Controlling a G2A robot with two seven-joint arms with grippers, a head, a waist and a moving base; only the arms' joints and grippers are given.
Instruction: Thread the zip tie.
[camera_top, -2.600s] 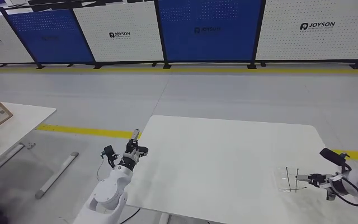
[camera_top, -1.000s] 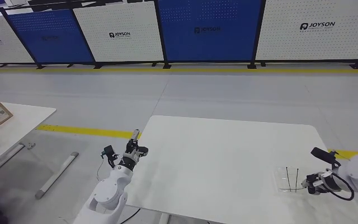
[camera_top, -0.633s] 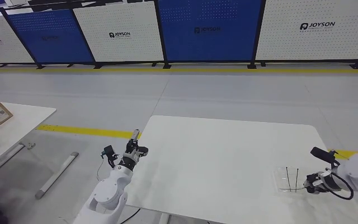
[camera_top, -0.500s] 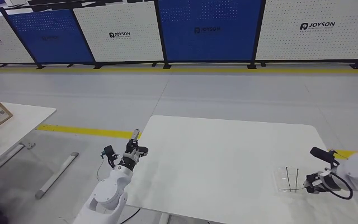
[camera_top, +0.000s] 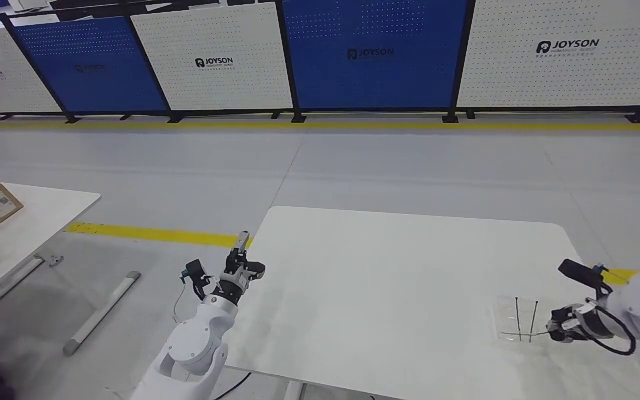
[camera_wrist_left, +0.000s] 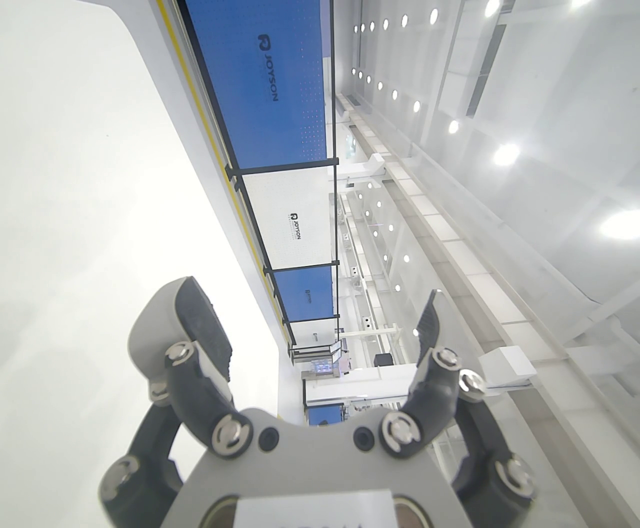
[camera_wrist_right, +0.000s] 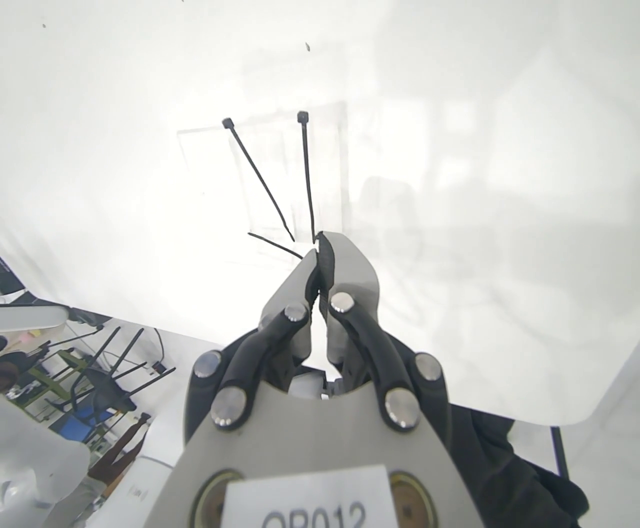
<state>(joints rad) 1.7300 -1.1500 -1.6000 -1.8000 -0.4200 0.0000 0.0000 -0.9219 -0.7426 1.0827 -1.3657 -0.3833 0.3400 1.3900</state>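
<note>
Three thin black zip ties lie on a clear tray (camera_wrist_right: 200, 145) near the table's right front corner. Two of them, one zip tie (camera_wrist_right: 306, 175) and a second tie (camera_wrist_right: 257, 175), run side by side with their heads away from my right gripper. A third tie (camera_wrist_right: 275, 245) lies across near their tails. My right gripper (camera_wrist_right: 318, 250) is shut at the tail ends, pinching the third tie. From above, that gripper (camera_top: 553, 328) sits just right of the ties (camera_top: 525, 316). My left gripper (camera_wrist_left: 315, 305) is open and holds nothing, at the table's left edge (camera_top: 240, 250).
The white table (camera_top: 400, 290) is bare between the two arms. Its right and front edges run close to the tray. Blue and white pegboard panels (camera_top: 370, 55) stand far behind on the floor. Another table corner (camera_top: 40, 210) shows at far left.
My right gripper came down onto the tie tails and shut. In the last half second it shifted slightly right, and the ties and tray shifted with it. The left arm stayed put.
</note>
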